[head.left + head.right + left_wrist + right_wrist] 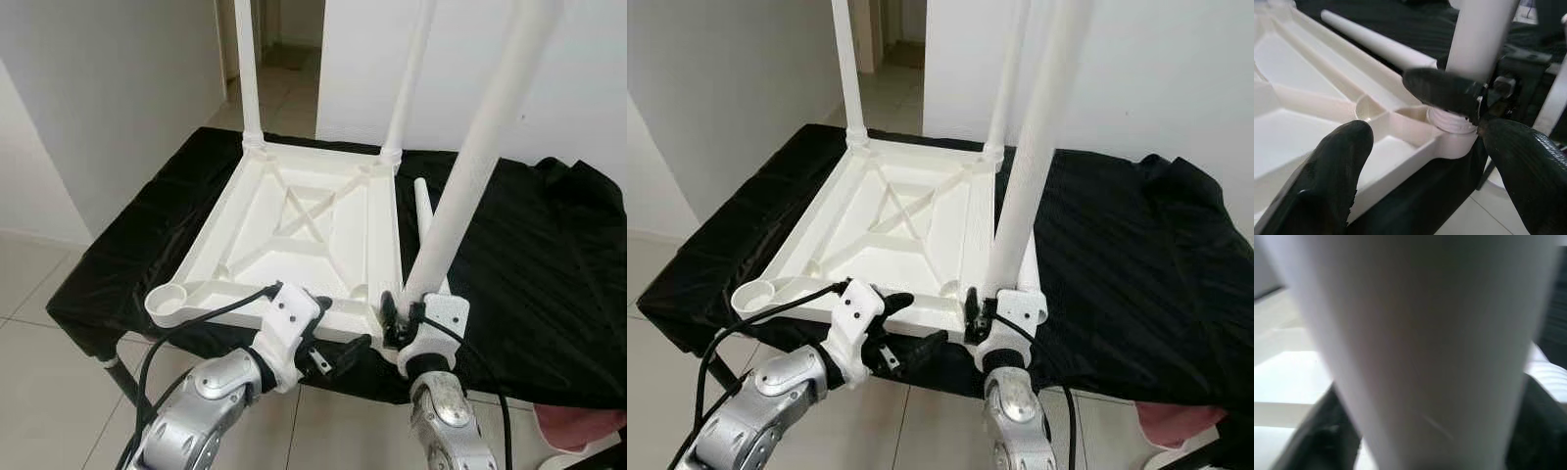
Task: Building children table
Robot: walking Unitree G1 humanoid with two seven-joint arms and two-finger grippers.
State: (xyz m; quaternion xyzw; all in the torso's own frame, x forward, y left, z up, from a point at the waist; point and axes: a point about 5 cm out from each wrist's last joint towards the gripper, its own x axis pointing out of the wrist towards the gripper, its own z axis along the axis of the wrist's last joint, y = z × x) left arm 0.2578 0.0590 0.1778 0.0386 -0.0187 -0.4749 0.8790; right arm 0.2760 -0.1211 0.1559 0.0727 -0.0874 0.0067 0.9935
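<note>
A white plastic tabletop lies upside down on a black cloth. Two legs stand in its far corners. My right gripper is shut on the base of a third leg, which leans slightly to the right over the near right corner. In the left wrist view its threaded end sits at the corner socket. My left gripper is open, its fingers either side of the tabletop's near edge, just left of that corner. A fourth leg lies loose on the cloth beside the tabletop. The near left socket holds no leg.
The black cloth covers a low table whose front edge is just before me. White walls stand behind and to the left, with a doorway at the back. Tiled floor lies below. A pink cloth shows at the lower right.
</note>
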